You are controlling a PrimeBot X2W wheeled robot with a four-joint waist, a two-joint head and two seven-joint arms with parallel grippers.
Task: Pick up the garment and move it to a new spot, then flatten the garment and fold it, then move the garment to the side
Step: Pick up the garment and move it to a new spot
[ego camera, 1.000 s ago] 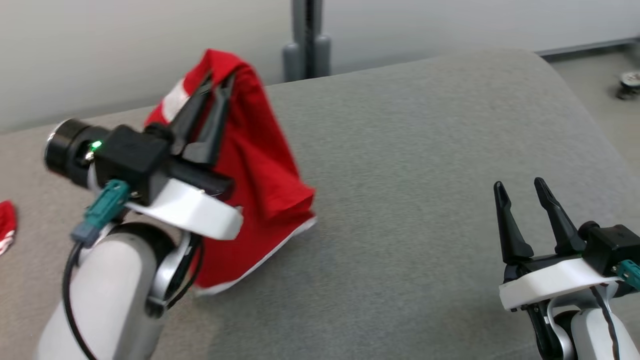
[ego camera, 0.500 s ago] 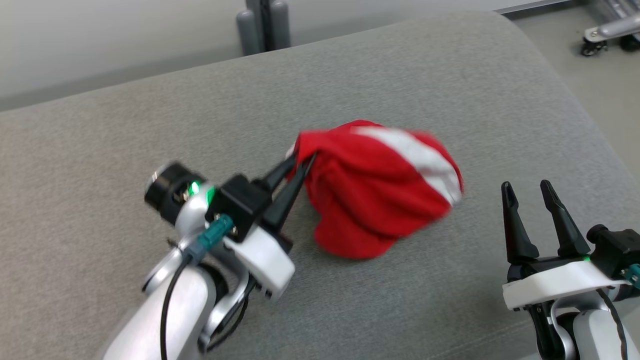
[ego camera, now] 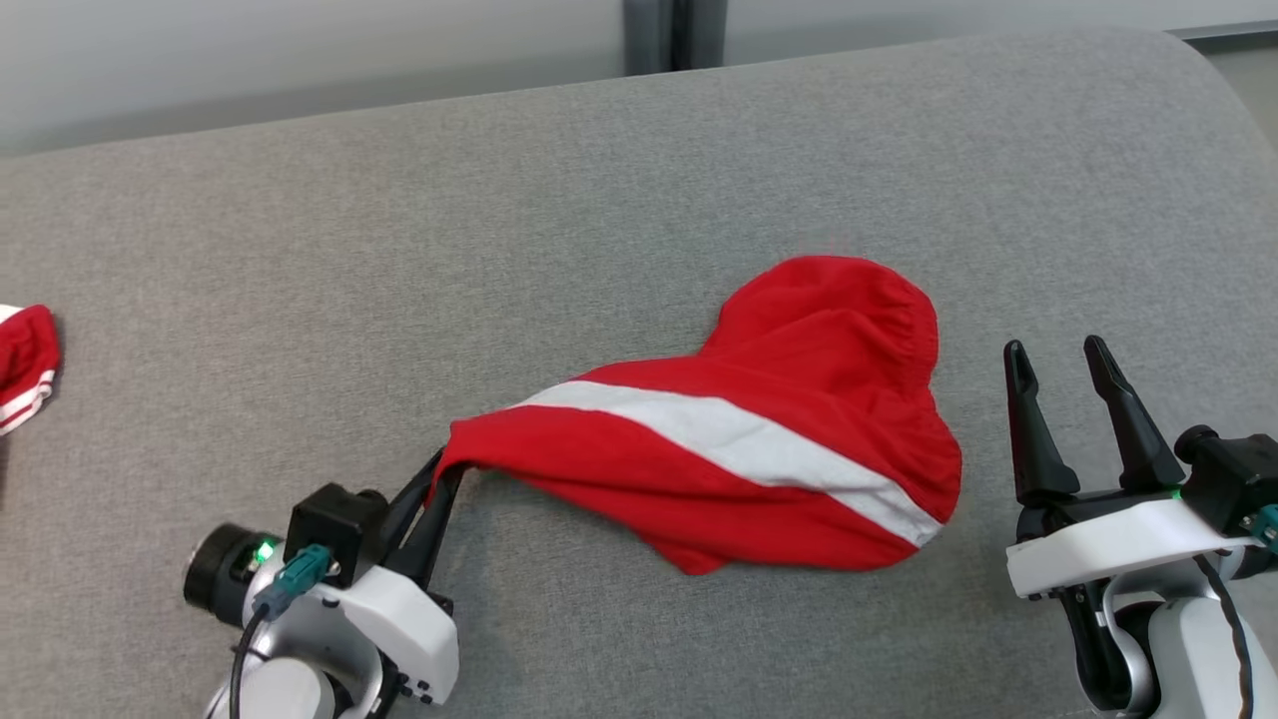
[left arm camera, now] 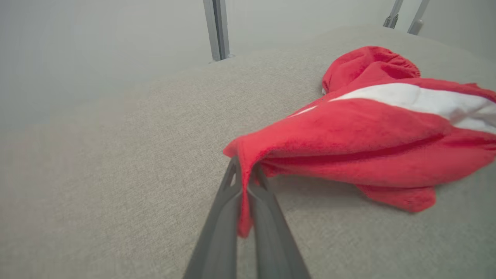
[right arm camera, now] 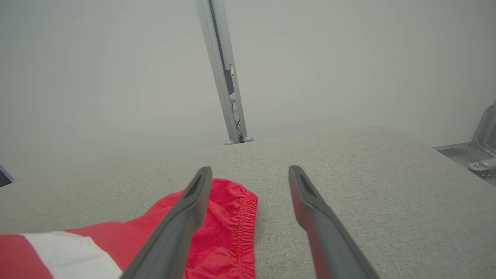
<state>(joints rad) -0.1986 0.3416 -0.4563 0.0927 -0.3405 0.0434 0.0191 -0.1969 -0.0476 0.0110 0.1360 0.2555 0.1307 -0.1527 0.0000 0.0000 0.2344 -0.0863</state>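
Observation:
The garment (ego camera: 769, 449) is a pair of red shorts with a white side stripe, lying spread in a loose heap on the grey cushioned surface (ego camera: 599, 220). One corner is pinched by my left gripper (ego camera: 447, 471), low at the lower left, and the cloth stretches from there up to the right. In the left wrist view the left gripper (left arm camera: 244, 172) is shut on the garment (left arm camera: 368, 128), with a red fold hanging between the fingers. My right gripper (ego camera: 1058, 352) stands open just right of the cloth, holding nothing. In the right wrist view the right gripper (right arm camera: 250, 170) has the elastic waistband (right arm camera: 244, 217) to its left.
A second red and white piece of cloth (ego camera: 25, 364) lies at the far left edge of the surface. A grey post (ego camera: 674, 35) stands behind the surface against the pale wall. The surface curves down at its right end (ego camera: 1213, 110).
The left gripper has swung the garment from high at the left down to the middle of the surface and drawn back low, stretching it out. The head camera has shifted. The right gripper stayed open.

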